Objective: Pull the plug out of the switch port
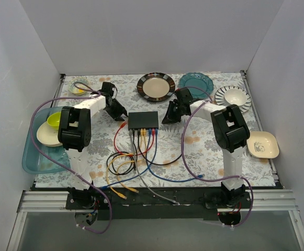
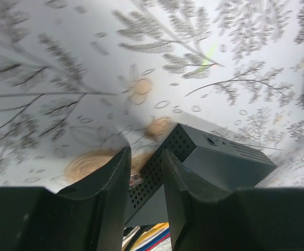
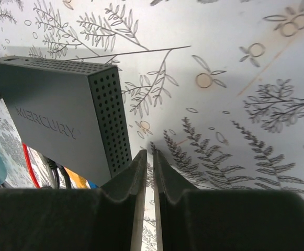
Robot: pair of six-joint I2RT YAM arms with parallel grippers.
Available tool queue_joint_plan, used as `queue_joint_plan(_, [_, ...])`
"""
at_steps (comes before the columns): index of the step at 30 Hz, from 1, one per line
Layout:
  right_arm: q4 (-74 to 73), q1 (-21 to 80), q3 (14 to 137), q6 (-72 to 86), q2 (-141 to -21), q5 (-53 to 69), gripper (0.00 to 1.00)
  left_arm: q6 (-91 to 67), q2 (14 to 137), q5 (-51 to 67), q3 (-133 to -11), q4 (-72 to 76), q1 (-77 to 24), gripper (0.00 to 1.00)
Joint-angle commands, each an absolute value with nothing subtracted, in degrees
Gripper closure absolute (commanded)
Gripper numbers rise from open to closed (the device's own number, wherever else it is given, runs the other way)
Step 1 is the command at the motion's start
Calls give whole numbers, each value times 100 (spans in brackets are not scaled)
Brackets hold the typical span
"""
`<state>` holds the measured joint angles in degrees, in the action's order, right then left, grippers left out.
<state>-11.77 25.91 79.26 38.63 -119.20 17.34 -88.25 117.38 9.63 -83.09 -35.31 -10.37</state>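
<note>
Left gripper [image 2: 145, 155]: fingers parted by a modest gap, nothing between them, tips low over the tablecloth [image 2: 63, 78] and aimed at the perforated left end of the switch [image 1: 144, 120], which sits just beyond the tips. Right gripper [image 3: 148, 152]: pinched almost together, only a thin slit left, grasping nothing, tips just beside the switch's perforated right end. So the switch (MERCURY printed on the lid) lies mid-table between the two grippers, flat, long axis running left to right, one gripper off each short end. The row of plugs [image 1: 143, 132] sits along the near long edge, facing the arm bases, and the coloured cables [image 1: 136, 162] trail from there toward the bases in loose loops. All plugs in the row look seated, but a red one lies loose by the switch's left end; which port is the target I cannot tell. Neither gripper is on the plug side yet: both are level with the box ends, and the plugs lie to the near side of each. The arms look about equally close, left arm nearer the grey plug at the left of the row, right arm nearer the blue one. Judgement: the pull has to run toward the bases, across the switch's short axis, likely with the other gripper bracing the box.
</note>
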Motion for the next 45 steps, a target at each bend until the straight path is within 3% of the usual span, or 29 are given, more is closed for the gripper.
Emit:
queue_joint_plan(1, [-1187, 2400, 7735, 3753, -11822, 1766, 82, -8666, 12075, 1721, -8665, -3279, -1177, 70])
queue_joint_plan(9, [-993, 2215, 7014, 3735, -11408, 1732, 83, -8727, 12419, 2048, -8702, -2804, -1854, 69])
queue_joint_plan(14, [-1081, 2066, 6952, 3648, -11022, 1486, 82, -9131, 12007, 1128, -8447, -2795, -1688, 66])
queue_joint_plan(17, [-1142, 2013, 6882, 3586, -10662, 1301, 83, -9333, 11541, 835, -8175, -2559, -1521, 51])
queue_joint_plan(20, [-1151, 2030, 6733, 3638, -10521, 1476, 83, -9448, 11294, 888, -7832, -2242, -1415, 28])
queue_joint_plan(22, [-1134, 2022, 6671, 3674, -10564, 1582, 83, -9378, 11381, 1203, -7866, -2241, -1415, 25])
queue_joint_plan(32, [-1257, 2022, 7092, 3691, -11355, 1723, 85, -9457, 11224, 1933, -7006, -2118, -1626, 42])
queue_joint_plan(45, [-1695, 1978, 8516, 3744, -12262, 1767, 85, -9299, 10319, 1267, -6618, -2618, -1661, 43])
